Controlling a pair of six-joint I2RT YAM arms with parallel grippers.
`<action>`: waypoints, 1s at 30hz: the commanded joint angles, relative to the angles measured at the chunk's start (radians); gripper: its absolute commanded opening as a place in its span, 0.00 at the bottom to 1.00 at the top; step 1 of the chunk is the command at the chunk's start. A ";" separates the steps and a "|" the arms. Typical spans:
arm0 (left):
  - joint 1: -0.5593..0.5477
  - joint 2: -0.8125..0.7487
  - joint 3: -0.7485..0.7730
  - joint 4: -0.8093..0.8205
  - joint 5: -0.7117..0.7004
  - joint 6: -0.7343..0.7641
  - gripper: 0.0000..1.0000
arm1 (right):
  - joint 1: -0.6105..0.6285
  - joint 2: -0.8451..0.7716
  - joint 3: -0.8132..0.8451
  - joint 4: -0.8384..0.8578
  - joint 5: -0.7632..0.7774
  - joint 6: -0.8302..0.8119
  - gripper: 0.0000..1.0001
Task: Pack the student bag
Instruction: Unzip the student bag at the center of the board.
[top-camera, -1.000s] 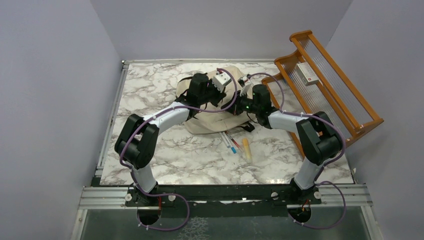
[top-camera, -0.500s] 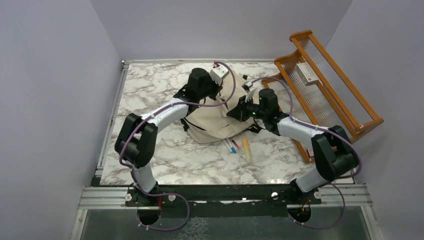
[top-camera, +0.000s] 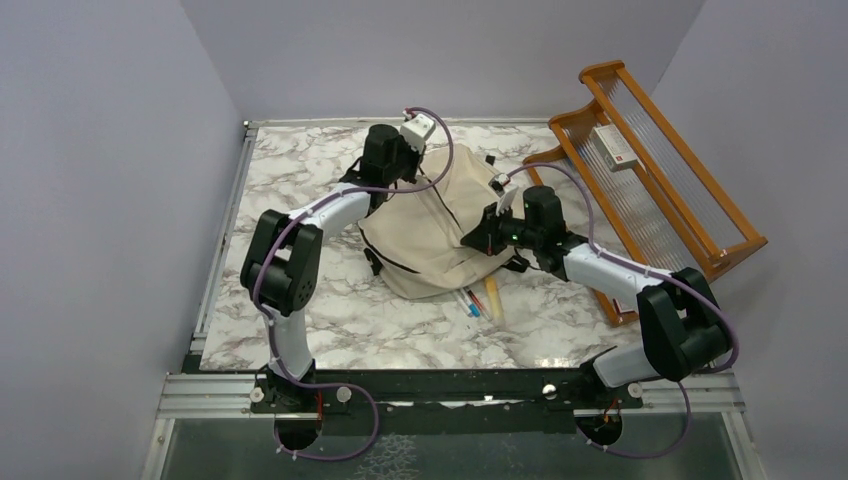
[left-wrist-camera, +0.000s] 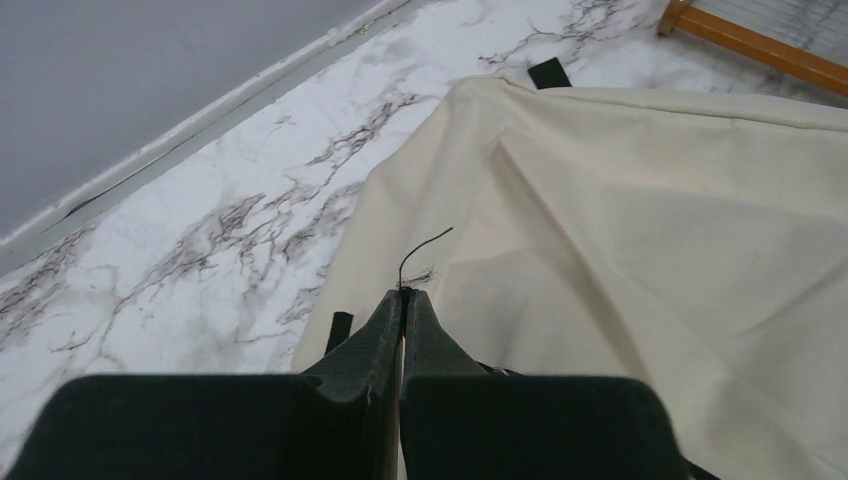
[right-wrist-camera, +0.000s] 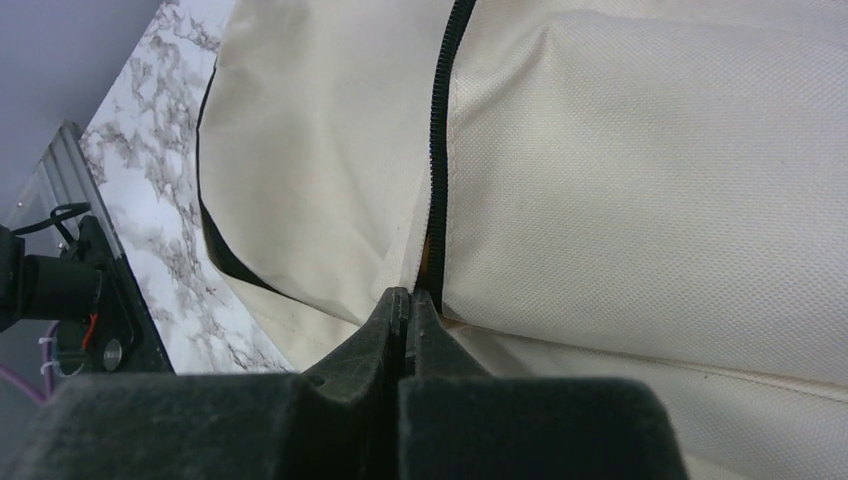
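Note:
The student bag (top-camera: 430, 235) is a beige fabric backpack partly lifted between my grippers in the middle of the marble table. My left gripper (top-camera: 398, 178) is shut on its far left edge. In the left wrist view the jaws (left-wrist-camera: 403, 294) pinch a thin black frayed bit of the bag (left-wrist-camera: 650, 220). My right gripper (top-camera: 468, 240) is shut on the bag's right side. In the right wrist view its tips (right-wrist-camera: 408, 295) close at the lower end of a black zipper (right-wrist-camera: 440, 130) on the bag (right-wrist-camera: 650, 200).
Several pens (top-camera: 472, 300) and a yellow marker (top-camera: 492, 298) lie at the bag's near edge, partly under it. A wooden rack (top-camera: 690, 215) leans at the right with a white box (top-camera: 613, 147) on it. Grey walls stand to the left and behind.
My left gripper moved forward and left, my right gripper moved back and right. The bag was pulled out flatter between them and now reaches the pens.

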 joint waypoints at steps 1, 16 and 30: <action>0.058 0.039 0.052 0.127 -0.065 -0.014 0.00 | 0.016 -0.022 -0.028 -0.070 -0.055 0.027 0.00; 0.125 0.153 0.132 0.146 -0.034 -0.072 0.00 | 0.016 0.004 0.003 -0.056 -0.065 0.055 0.00; 0.146 -0.039 0.077 0.167 0.138 -0.276 0.43 | 0.016 -0.020 0.101 -0.137 0.032 0.002 0.34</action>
